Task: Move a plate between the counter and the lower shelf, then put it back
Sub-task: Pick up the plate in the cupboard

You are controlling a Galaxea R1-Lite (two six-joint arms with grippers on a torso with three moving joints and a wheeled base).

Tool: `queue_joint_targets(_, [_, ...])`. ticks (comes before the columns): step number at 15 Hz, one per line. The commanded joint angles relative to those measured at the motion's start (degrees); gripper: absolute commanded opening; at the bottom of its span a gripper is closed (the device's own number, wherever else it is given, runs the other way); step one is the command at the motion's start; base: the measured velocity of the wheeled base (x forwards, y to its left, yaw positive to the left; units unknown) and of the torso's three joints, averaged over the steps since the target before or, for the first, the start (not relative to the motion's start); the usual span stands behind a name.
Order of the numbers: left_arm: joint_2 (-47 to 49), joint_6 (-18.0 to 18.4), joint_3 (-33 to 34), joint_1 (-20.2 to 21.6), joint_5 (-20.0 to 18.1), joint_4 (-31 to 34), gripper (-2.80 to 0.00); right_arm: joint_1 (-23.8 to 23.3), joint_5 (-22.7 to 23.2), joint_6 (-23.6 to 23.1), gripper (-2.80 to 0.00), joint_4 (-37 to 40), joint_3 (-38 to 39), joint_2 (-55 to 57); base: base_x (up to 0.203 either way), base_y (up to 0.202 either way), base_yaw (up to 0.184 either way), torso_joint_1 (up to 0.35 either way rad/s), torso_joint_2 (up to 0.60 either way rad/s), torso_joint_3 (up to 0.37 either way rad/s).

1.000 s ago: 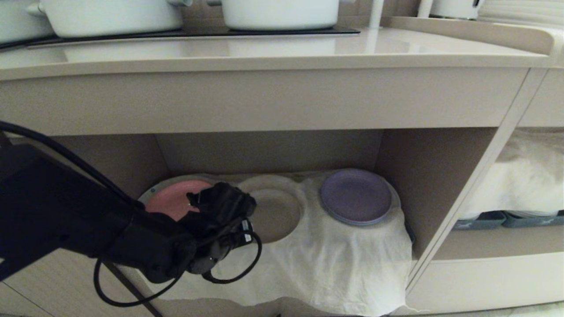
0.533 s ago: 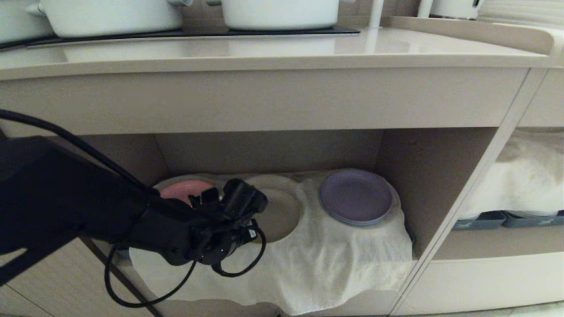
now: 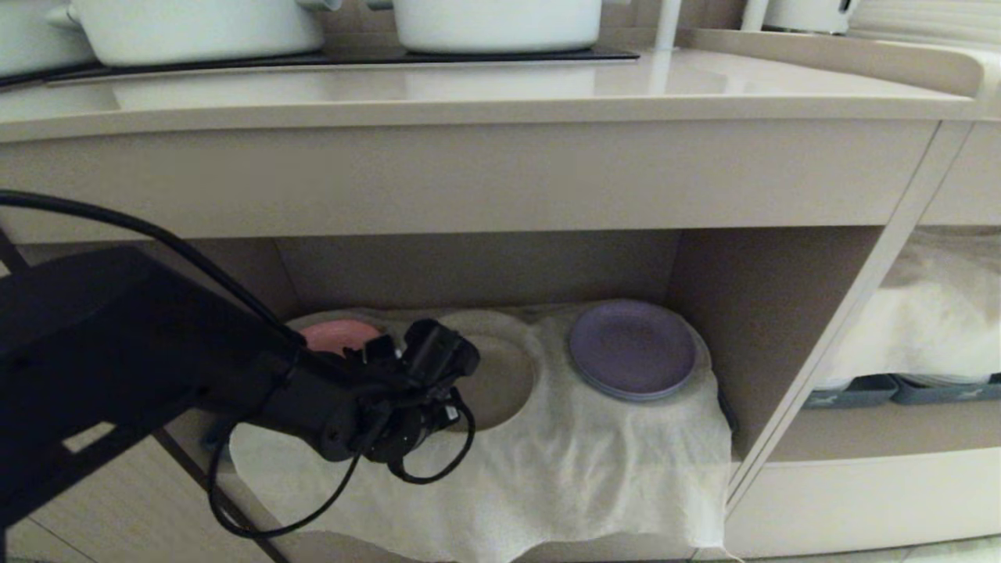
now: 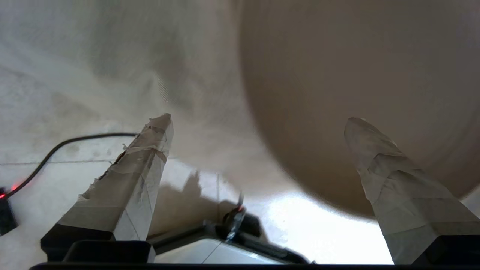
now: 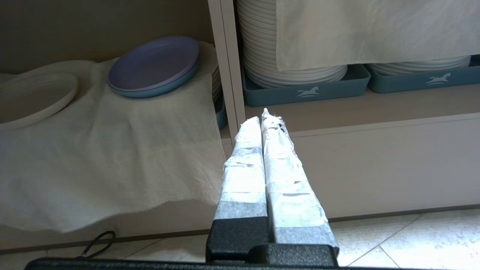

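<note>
The small cream plate [image 3: 504, 379] lies flat on the wrinkled off-white cloth [image 3: 594, 461] in the lower shelf [image 3: 477, 266], between a pink plate [image 3: 336, 335] and a purple plate [image 3: 632, 348]. My left gripper [image 3: 457, 367] reaches into the shelf at the cream plate's left rim. In the left wrist view the left gripper [image 4: 258, 122] is open wide, one fingertip [image 4: 360, 131] over the plate [image 4: 356, 75], the other over the cloth [image 4: 93, 75], holding nothing. My right gripper [image 5: 264, 116] hangs shut and empty, low in front of the cabinet. The counter [image 3: 469, 94] runs above.
White pots [image 3: 195, 27] stand on a black cooking panel [image 3: 328, 59]. The neighbouring niche holds stacked white plates [image 5: 285, 71] in blue-grey trays [image 5: 307, 90] under another cloth [image 5: 375, 30]. A cabinet post [image 3: 821, 367] divides the two niches. A cable [image 3: 430, 469] loops under my left wrist.
My left arm has swung to the right along the shelf front and now covers more of the pink plate. The cloth's hanging front edge has shifted. The cream plate stays on the cloth.
</note>
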Motion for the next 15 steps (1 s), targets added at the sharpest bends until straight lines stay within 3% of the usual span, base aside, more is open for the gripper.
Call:
queue_joint_targets(1, [1.2,-0.3,-1.9,0.6,0.1,0.0,0.00,0.0,0.0,0.0,-2.80,0.0,0.0,0.0,0.000,0.000,0.000,0.000,0.00,0.000])
queue_joint_targets(15, [6.0,-0.2,-7.1,2.3,0.1,0.2,0.00,0.0,0.0,0.0,-2.80,0.0,0.0,0.0,0.000,0.000,0.000,0.000,0.00,0.000])
